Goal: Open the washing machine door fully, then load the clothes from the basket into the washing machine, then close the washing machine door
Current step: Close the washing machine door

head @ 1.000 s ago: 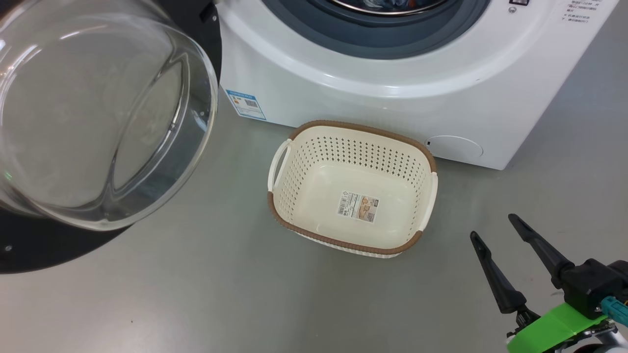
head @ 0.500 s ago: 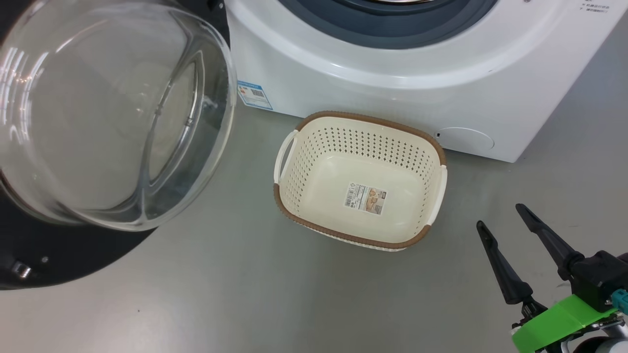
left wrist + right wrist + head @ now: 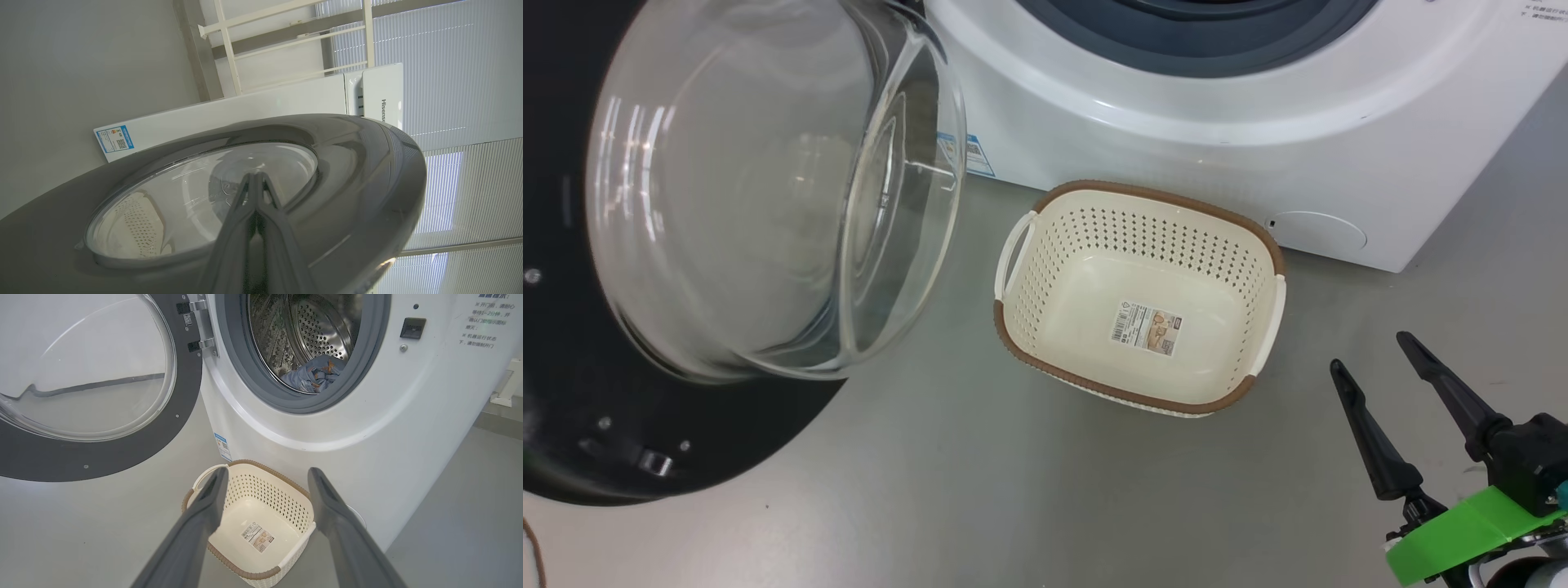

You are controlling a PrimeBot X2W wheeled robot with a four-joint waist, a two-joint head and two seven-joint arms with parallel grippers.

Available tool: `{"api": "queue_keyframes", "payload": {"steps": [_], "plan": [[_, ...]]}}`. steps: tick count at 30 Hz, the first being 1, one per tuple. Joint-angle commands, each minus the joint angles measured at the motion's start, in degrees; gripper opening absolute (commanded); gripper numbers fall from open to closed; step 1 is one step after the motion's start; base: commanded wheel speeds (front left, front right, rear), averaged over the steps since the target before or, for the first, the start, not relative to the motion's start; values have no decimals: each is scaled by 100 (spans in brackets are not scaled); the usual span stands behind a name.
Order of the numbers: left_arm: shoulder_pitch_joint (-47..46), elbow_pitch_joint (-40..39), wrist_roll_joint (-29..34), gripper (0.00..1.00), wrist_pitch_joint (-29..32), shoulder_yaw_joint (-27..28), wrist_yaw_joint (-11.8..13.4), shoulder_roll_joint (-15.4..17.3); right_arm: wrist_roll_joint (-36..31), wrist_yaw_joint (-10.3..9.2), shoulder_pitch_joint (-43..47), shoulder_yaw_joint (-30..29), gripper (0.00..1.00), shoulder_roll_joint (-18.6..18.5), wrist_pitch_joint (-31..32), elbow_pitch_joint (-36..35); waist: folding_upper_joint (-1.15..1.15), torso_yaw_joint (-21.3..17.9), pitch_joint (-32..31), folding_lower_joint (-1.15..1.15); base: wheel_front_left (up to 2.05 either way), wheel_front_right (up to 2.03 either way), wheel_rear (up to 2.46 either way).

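"Hisense" is printed in dark letters on the pale top panel of the washing machine [image 3: 286,98]. A blue energy label [image 3: 114,139] with a QR code sits at the machine's lower front corner on the hinge side. Several lines of small Chinese writing [image 3: 480,324] stand at the opposite upper corner of the front, too small to read with certainty. The washing machine door [image 3: 81,375] hangs open from its hinges at the left of the drum opening, and its clear bowl window bulges out away from the machine's front. The clothes [image 3: 312,373], light blue with orange prints, lie low inside the steel drum. The basket [image 3: 1094,245] stands upright on the grey floor just in front of the machine, below the opening. Its long axis runs roughly along the machine's front and its handles are at the two short ends. A barcode sticker [image 3: 1147,327] lies on its bare bottom, the print unreadable. The left hand [image 3: 255,176] has its fingers pressed together at the tips, pointing at the door's outer glossy face. The right hand [image 3: 1370,349] hangs beside the basket, farther from the machine, its fingers spread wide and holding nothing.
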Motion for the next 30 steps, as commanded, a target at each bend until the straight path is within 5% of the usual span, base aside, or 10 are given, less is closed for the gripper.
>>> {"api": "queue_keyframes", "payload": {"steps": [1,13,30], "plan": [[-14,-278,-22,0,156,155,-96,287,-2,9,-117,83,100,-73,20,-184,0,7,-7,0,0,0,0],[310,-1110,65,0,565,-218,-254,93,-14,9,-89,128,100,28,-32,-142,0,-49,-157,0,0,0,0],[703,-1930,59,0,876,-757,-143,-250,-38,9,-118,251,100,310,-326,112,0,-762,-405,0,0,0,0]]}}
